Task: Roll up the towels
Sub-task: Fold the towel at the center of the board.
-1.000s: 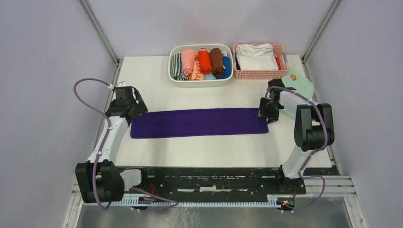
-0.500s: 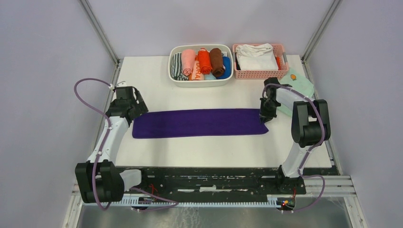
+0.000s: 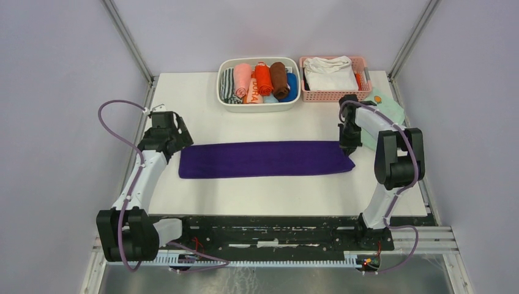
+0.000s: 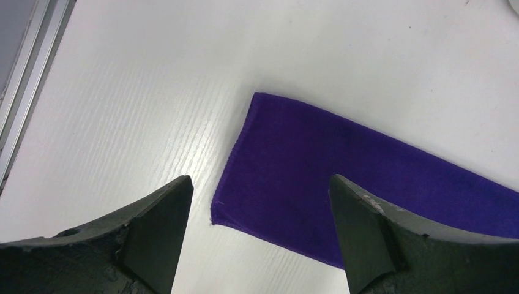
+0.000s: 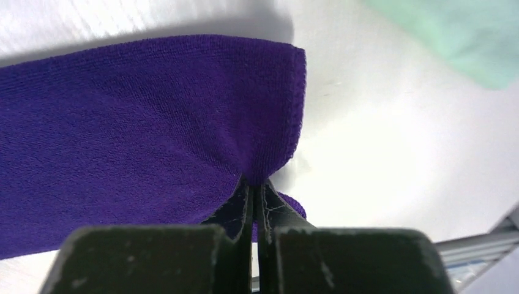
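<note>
The towel (image 3: 266,159) lies across the table (image 3: 183,98), tub (image 3: 259,106) and basket (image 3: 333,96) behind it

Robotics lab test cell. Walled in by plain pale panels (image 3: 61,92) on bare aluminium posts (image 3: 127,40). White bench (image 3: 202,116) with two robot arms, left arm (image 3: 144,177) and right arm (image 3: 392,160), bolted to a black perforated rail (image 3: 275,222) at the near edge. Loose looping cable (image 3: 99,116) beside the left arm. White tub (image 3: 257,108) and pink basket (image 3: 333,95) of cloths at the back.
</note>
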You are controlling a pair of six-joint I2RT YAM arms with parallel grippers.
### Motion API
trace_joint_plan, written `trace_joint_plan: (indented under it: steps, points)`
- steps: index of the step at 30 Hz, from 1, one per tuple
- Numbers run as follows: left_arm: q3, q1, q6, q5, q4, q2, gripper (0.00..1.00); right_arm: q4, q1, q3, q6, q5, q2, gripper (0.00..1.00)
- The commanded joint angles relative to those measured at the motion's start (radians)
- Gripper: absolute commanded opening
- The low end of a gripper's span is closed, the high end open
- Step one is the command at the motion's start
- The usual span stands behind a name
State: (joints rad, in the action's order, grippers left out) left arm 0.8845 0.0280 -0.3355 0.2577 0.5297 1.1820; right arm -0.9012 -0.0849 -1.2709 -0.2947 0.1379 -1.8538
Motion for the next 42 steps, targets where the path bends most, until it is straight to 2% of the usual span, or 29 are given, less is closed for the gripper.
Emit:
trace_joint_plan:
  steps: [1, 6, 11, 14, 19, 23, 26, 36, 42]
  points:
    - [0.004, -0.017, 0.035, -0.007, -0.020, -0.023, 0.89, -0.109, 0.017, -0.095, 0.017, 0.205, 0.053, 0.01]
    - [0.001, -0.040, 0.038, -0.033, -0.023, -0.006, 0.89, -0.129, 0.092, -0.102, -0.014, 0.401, 0.143, 0.01]
    - [-0.002, -0.055, 0.040, -0.094, -0.030, 0.011, 0.89, -0.100, 0.119, -0.104, -0.028, 0.532, 0.243, 0.01]
    - [-0.001, -0.059, 0.037, -0.157, -0.031, 0.023, 0.89, -0.097, 0.096, -0.142, -0.009, 0.413, 0.272, 0.01]
    - [-0.019, -0.059, -0.023, -0.294, -0.057, 0.037, 0.88, -0.113, -0.037, -0.223, 0.006, 0.189, 0.295, 0.01]
    - [-0.039, -0.059, -0.091, -0.415, -0.085, 0.073, 0.87, -0.105, -0.121, -0.268, -0.060, -0.050, 0.269, 0.00]
    - [-0.082, -0.060, -0.158, -0.499, -0.148, 0.089, 0.84, -0.077, -0.214, -0.289, -0.115, -0.159, 0.234, 0.01]
    - [-0.180, -0.136, -0.309, -0.573, -0.322, 0.183, 0.75, -0.059, -0.487, -0.457, -0.215, -0.186, 0.068, 0.01]
    - [-0.224, -0.197, -0.355, -0.530, -0.409, 0.240, 0.68, -0.084, -0.587, -0.555, -0.237, -0.165, -0.012, 0.01]
